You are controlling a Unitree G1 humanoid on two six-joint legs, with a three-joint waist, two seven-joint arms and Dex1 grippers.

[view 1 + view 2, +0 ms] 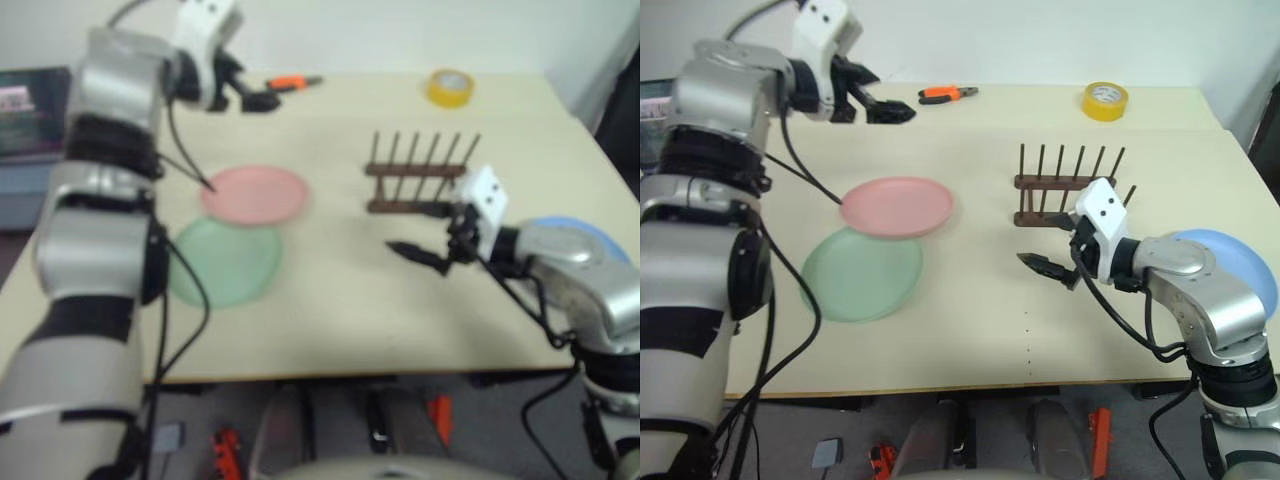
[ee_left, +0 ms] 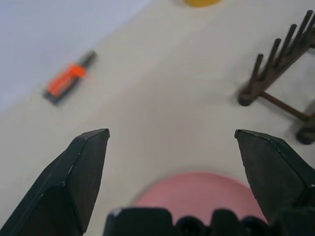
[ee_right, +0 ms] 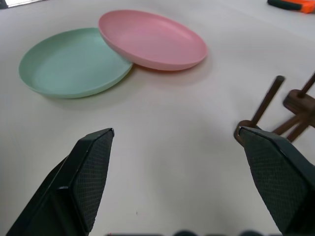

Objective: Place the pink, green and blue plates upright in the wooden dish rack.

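Note:
The pink plate (image 1: pixel 898 206) lies flat on the table, its near rim resting over the edge of the green plate (image 1: pixel 858 274). At the table's right edge lies the blue plate (image 1: pixel 1238 264), partly covered by my right arm. The wooden dish rack (image 1: pixel 1068 186) stands empty right of the pink plate. My left gripper (image 1: pixel 890 96) hovers open, high over the far left of the table beyond the pink plate (image 2: pixel 197 194). My right gripper (image 1: pixel 1050 244) hangs open just in front of the rack, pointing toward the two plates (image 3: pixel 152 39), nothing between its fingers (image 3: pixel 88 167).
Orange-and-black pliers (image 1: pixel 948 94) and a yellow tape roll (image 1: pixel 1106 100) lie near the table's far edge. A screen (image 1: pixel 30 110) stands off the table's left side. The tan tabletop (image 1: pixel 980 320) is bare between the plates and the front edge.

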